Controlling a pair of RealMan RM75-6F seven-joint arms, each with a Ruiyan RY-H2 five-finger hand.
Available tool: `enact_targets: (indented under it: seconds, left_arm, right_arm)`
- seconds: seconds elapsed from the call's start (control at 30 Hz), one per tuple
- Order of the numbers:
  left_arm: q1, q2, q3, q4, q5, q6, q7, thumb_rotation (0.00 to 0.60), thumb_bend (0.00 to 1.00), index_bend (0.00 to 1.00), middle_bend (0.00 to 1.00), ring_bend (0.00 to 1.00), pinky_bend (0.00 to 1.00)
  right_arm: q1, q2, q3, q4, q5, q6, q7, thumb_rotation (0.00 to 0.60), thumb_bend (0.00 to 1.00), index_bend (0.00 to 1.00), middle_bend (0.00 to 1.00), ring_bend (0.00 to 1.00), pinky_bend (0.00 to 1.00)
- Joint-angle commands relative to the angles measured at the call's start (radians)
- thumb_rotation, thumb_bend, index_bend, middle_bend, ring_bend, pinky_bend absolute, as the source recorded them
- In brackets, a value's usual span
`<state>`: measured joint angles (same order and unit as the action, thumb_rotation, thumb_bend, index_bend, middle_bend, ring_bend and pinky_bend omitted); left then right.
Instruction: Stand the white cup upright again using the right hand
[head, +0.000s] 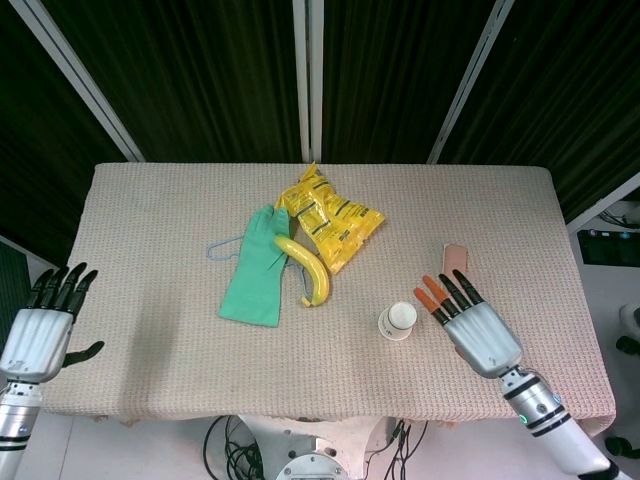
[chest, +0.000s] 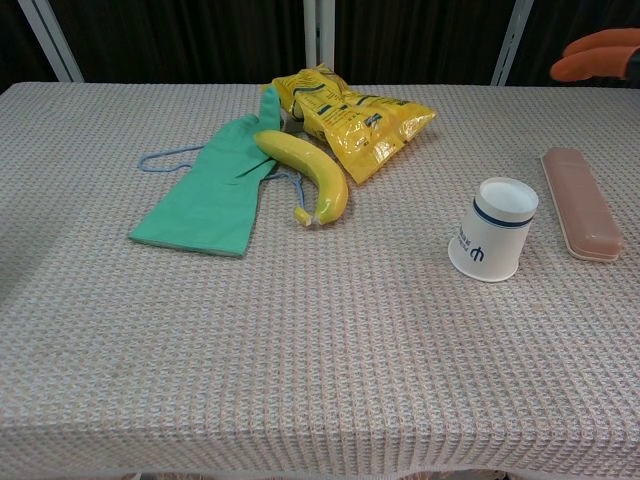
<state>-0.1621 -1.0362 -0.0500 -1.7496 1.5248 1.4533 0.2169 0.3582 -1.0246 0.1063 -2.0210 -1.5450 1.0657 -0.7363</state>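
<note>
Over the surface's near right part, the right hand (head: 478, 327) hovers palm down with its fingers spread and pointing toward the far left, holding nothing; its orange fingertips (chest: 597, 55) just show at the chest view's top right corner. The white cup (head: 398, 321) stands upside down somewhat back from the front edge, right of centre, its mouth down and its base up, just beside the hand's fingertips and apart from them. A pink case (chest: 581, 203) lies right of the cup, partly hidden under the hand in the head view. Off the front left corner, the left hand (head: 42, 330) hangs open, fingers apart.
</note>
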Motion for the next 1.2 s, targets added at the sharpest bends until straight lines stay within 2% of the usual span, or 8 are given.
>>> enact_targets:
  seconds: [0.03,0.2,0.4,0.5,0.77,0.83,1.03,1.2]
  left_arm:
    - [0.001,0.004,0.001,-0.002,-0.001,0.0,-0.007,0.6,0.04,0.0,0.0,0.0,0.0]
    - [0.007,0.012,0.003,-0.006,0.004,0.01,-0.019,0.6,0.04,0.0,0.0,0.0,0.0]
    - [0.006,0.021,0.004,-0.015,-0.009,-0.005,-0.026,0.6,0.04,0.0,0.0,0.0,0.0]
    - [0.003,0.026,0.004,-0.019,-0.02,-0.017,-0.025,0.6,0.04,0.0,0.0,0.0,0.0]
    - [-0.001,0.024,0.001,-0.009,-0.021,-0.02,-0.038,0.6,0.04,0.0,0.0,0.0,0.0]
    - [-0.001,0.024,0.001,-0.006,-0.022,-0.02,-0.045,0.6,0.04,0.0,0.0,0.0,0.0]
    - [-0.003,0.029,0.002,0.0,-0.023,-0.027,-0.061,0.6,0.04,0.0,0.0,0.0,0.0]
    - [-0.004,0.032,0.003,0.004,-0.017,-0.029,-0.078,0.6,0.04,0.0,0.0,0.0,0.0]
  right_arm:
    - [0.145,-0.129,0.048,-0.019,0.204,-0.149,-0.222,0.6,0.04,0.0,0.0,0.0,0.0]
    - [0.213,-0.246,0.029,0.031,0.366,-0.132,-0.413,0.6,0.04,0.0,0.0,0.0,0.0]
    - [0.253,-0.3,-0.011,0.038,0.48,-0.064,-0.54,0.6,0.05,0.0,0.0,0.0,0.0]
    - [0.27,-0.315,-0.026,0.039,0.501,-0.035,-0.567,0.6,0.06,0.0,0.02,0.0,0.0]
    - [0.307,-0.348,-0.062,0.078,0.502,0.004,-0.58,0.6,0.08,0.01,0.15,0.0,0.0]
    - [0.315,-0.361,-0.07,0.092,0.496,0.013,-0.58,0.6,0.08,0.07,0.2,0.0,0.0]
    - [0.326,-0.385,-0.091,0.119,0.485,0.048,-0.591,0.6,0.11,0.4,0.41,0.02,0.0]
    - [0.33,-0.392,-0.1,0.131,0.465,0.072,-0.573,0.6,0.14,0.52,0.49,0.07,0.0]
